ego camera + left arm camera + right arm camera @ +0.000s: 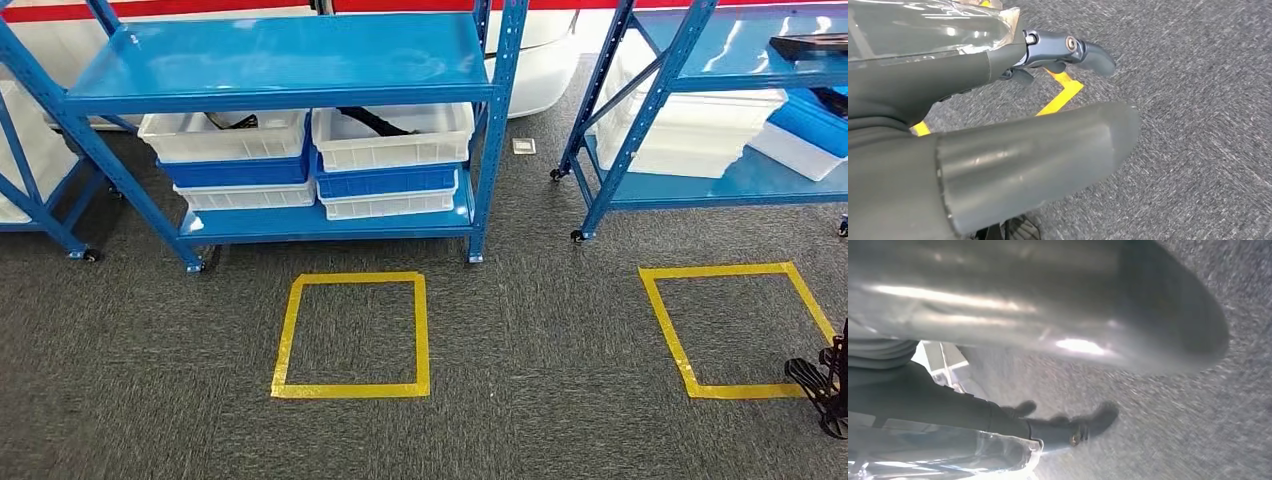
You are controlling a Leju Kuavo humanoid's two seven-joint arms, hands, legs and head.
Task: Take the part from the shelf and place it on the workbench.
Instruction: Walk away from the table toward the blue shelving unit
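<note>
Head view: robot short of the shelf, both hands empty

Head view puts me some way back from the blue shelf (280, 60), looking down at grey carpet (530, 400) with two yellow tape squares, one (352, 335) straight ahead of the shelf and another (735, 330) off to the right before a second blue rack (700, 120). On the lower level sit stacked white and blue bins; the top left bin (225, 135) and top right bin (393, 135) each hold a dark part (375, 120), too small for me to identify. That is where I judge the task's thing lies. No bench appears.

My left robot hand (1068, 52) hangs over the carpet near a corner of yellow tape, fingers loosely extended and apart, gripping nothing. My right robot hand (1068, 427) looks much the same in its blurred wrist view: fingers stretched out, nothing in them. At the head view's right edge a dark object sits low by the second square.

The step in hand, as I read it, is the approach. I would walk in square to the shelf, stop inside the nearer tape square, and raise an arm only once the bins are within reach, keeping clear of the upright post (497, 130).

I can read no labels, brands or writing.
</note>
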